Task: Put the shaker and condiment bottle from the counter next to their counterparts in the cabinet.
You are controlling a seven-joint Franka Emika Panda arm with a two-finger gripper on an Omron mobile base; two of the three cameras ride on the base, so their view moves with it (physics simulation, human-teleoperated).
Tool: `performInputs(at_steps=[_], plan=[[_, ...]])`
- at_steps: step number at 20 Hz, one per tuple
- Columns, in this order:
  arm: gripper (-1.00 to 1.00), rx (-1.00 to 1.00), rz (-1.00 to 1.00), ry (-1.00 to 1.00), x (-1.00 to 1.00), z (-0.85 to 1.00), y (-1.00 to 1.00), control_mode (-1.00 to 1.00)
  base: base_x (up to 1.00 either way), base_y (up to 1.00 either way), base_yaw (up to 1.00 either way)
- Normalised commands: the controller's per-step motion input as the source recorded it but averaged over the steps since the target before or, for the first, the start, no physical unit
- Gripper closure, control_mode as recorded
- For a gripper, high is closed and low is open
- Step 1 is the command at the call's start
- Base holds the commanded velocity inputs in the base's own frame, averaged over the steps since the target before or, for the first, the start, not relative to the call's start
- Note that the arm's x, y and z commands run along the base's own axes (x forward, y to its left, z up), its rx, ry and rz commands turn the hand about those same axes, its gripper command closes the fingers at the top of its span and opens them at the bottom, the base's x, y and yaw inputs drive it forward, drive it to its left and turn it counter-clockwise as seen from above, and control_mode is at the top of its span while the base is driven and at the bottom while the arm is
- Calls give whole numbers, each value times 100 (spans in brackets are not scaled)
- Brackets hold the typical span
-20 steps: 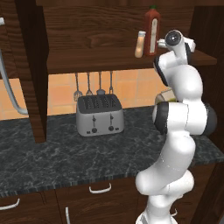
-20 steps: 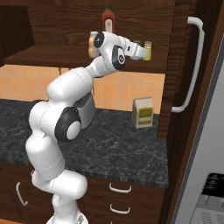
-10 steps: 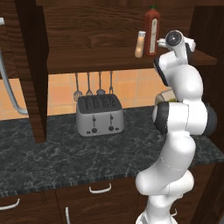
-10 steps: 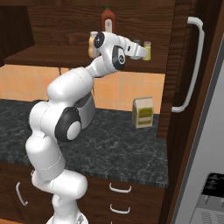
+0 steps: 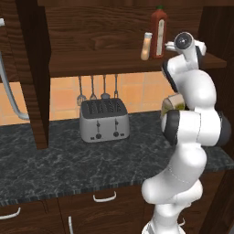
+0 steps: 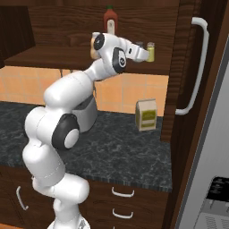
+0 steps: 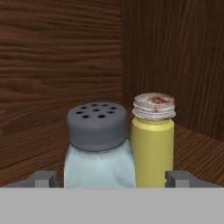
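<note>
The pale blue-grey shaker [image 7: 99, 151] with its grey cap stands upright on the cabinet shelf [image 5: 100, 63], touching or almost touching the yellow-green shaker [image 7: 152, 144] on its right. My gripper [image 7: 112, 178] is open: the fingertips [image 7: 41, 178] stand wide of both shakers and touch neither. From the right base view the gripper [image 6: 144, 53] sits at shelf height just before the yellow-green shaker [image 6: 150, 52]. The orange-tan condiment bottle [image 5: 146, 46] stands on the shelf next to the tall dark red bottle [image 5: 158, 32].
A grey toaster [image 5: 104, 119] stands on the black marbled counter [image 5: 68, 164] under hanging utensils [image 5: 98, 89]. A small carton [image 6: 146, 115] sits at the counter's right end. The cabinet's side panel [image 7: 175, 61] is close behind the shakers. A white handle [image 6: 197, 67] is at right.
</note>
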Motion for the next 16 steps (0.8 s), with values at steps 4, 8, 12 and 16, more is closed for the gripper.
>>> performInputs(at_steps=[4,8,12,16], plan=[[-100,0,0,0,-59,-1,28,-100,0,0,0],[-100,0,1,0,-88,-11,53,-100,0,0,0],[-100,0,1,0,-100,-16,57,-100,0,0,0],[-100,-1,1,0,-97,-19,68,-100,0,0,0]])
